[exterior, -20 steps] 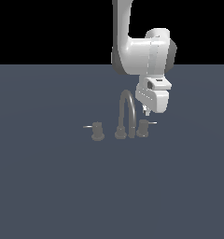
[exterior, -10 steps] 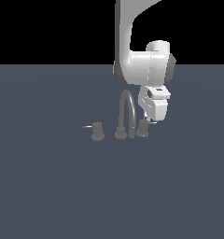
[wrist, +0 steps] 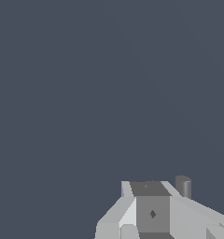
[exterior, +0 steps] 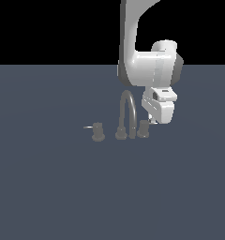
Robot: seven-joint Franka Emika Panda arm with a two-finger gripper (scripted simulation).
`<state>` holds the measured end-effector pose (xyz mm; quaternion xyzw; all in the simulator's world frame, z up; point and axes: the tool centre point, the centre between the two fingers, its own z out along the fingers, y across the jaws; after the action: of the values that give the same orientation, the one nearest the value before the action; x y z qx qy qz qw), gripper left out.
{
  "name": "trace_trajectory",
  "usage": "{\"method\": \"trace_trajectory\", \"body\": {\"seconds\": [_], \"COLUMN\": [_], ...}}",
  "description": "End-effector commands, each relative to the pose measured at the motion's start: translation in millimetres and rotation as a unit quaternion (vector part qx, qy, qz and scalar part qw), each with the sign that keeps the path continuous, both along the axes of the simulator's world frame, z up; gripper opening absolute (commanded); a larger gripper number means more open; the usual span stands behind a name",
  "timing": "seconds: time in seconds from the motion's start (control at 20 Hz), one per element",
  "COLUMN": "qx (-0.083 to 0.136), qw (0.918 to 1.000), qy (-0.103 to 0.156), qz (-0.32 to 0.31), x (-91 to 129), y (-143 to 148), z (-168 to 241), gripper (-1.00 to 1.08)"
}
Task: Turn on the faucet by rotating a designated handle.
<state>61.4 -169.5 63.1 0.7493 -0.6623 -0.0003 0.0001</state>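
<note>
- Since a second ago the arm has come lower, and the gripper (exterior: 154, 121) now hangs just beside the handle (exterior: 143, 129), on the exterior view's right.
- I judge that the reach is almost finished; the turning is not yet begun.
- I cannot tell how the fingers stand; they are hidden.
- The faucet (exterior: 127, 116) stands on a plain dark grey surface (exterior: 48, 187); behind is only black.

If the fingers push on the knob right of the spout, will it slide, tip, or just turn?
Probably just turn: the handle looks like part of the same grey faucet set, standing on the floor with the spout. It is short and squat, so tipping seems unlikely. Its smooth round side may let the gripper slip; a lever pin on it is not clearly visible here.
</note>
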Motion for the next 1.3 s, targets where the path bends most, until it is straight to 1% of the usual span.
{"method": "trace_trajectory", "body": {"seconds": [0.0,0.1,0.15,0.85,0.9,0.95,1.25], "qx": [0.000,0.000,0.000,0.000,0.000,-0.003,-0.002], "qw": [1.0000,1.0000,1.0000,1.0000,1.0000,1.0000,1.0000], "qy": [0.000,0.000,-0.004,-0.001,-0.001,-0.009,-0.005], "qz": [0.000,0.000,0.003,0.000,0.000,0.000,0.000], "x": [-8.2,-11.5,-3.8,-49.1,-49.1,-38.8,-55.1], "y": [-6.3,-8.7,-1.6,-4.0,-4.0,-6.2,9.4], "z": [0.1,0.1,0.3,0.2,0.2,-0.1,-0.1], "gripper": [-1.00,-1.00,-1.00,-1.00,-1.00,-1.00,-1.00]}}
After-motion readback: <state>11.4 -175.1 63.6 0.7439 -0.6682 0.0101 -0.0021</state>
